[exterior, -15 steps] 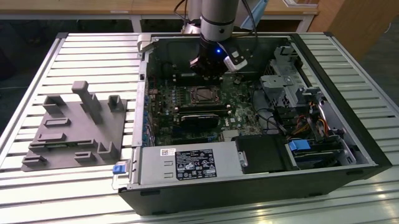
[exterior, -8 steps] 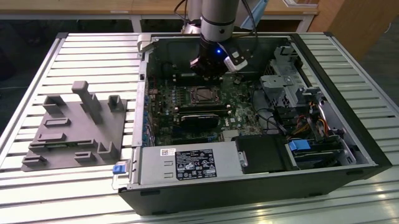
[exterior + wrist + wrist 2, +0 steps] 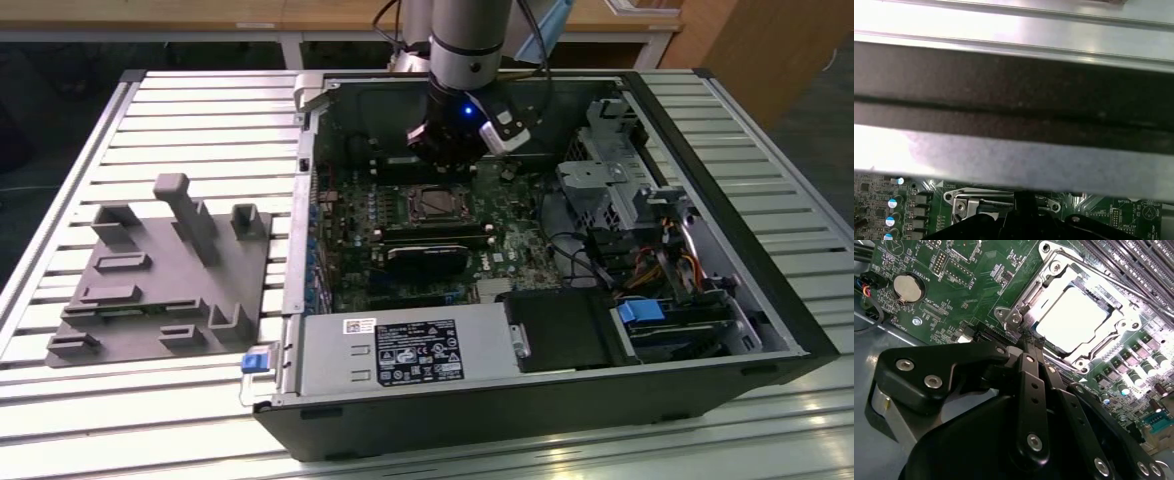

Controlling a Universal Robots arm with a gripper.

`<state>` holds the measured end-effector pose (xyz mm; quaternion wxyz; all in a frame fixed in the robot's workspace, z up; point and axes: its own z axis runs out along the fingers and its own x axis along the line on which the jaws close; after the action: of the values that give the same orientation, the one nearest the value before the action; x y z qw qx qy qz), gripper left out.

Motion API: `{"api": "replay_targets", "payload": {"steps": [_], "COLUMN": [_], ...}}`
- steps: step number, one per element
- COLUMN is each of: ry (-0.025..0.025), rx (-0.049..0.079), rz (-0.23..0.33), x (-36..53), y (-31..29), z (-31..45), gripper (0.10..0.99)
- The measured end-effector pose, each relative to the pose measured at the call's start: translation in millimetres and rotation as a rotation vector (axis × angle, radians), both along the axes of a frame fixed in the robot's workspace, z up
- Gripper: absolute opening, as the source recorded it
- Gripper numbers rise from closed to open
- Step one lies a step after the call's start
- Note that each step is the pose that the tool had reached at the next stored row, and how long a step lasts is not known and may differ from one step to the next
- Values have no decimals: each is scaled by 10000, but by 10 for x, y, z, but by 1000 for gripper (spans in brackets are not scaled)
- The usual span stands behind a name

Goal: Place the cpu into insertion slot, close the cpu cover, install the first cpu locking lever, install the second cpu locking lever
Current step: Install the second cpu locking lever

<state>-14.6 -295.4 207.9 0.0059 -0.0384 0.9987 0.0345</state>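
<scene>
Sitting in the insertion slot (image 3: 1081, 320), the cpu (image 3: 1074, 320) lies covered; hand (image 3: 1030, 342) pinched closed.

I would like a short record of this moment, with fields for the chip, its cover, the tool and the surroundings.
chip: the cpu lies flat in the insertion slot, silvery top up
cover: the cpu cover lies down around the chip
tool: the tool is at the slot's edge, fingers close together
board: green circuit board inside an open computer case
beside the case: grey holder block on the slatted table
</scene>
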Motion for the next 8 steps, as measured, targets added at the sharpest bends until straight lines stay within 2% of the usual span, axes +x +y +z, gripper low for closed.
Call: {"api": "replay_targets", "payload": {"steps": [3, 8], "ry": [-1, -1], "rx": [1, 2], "rz": [0, 0], "x": [0, 0], "y": [1, 0], "z": [50, 236], "gripper": [106, 106]}}
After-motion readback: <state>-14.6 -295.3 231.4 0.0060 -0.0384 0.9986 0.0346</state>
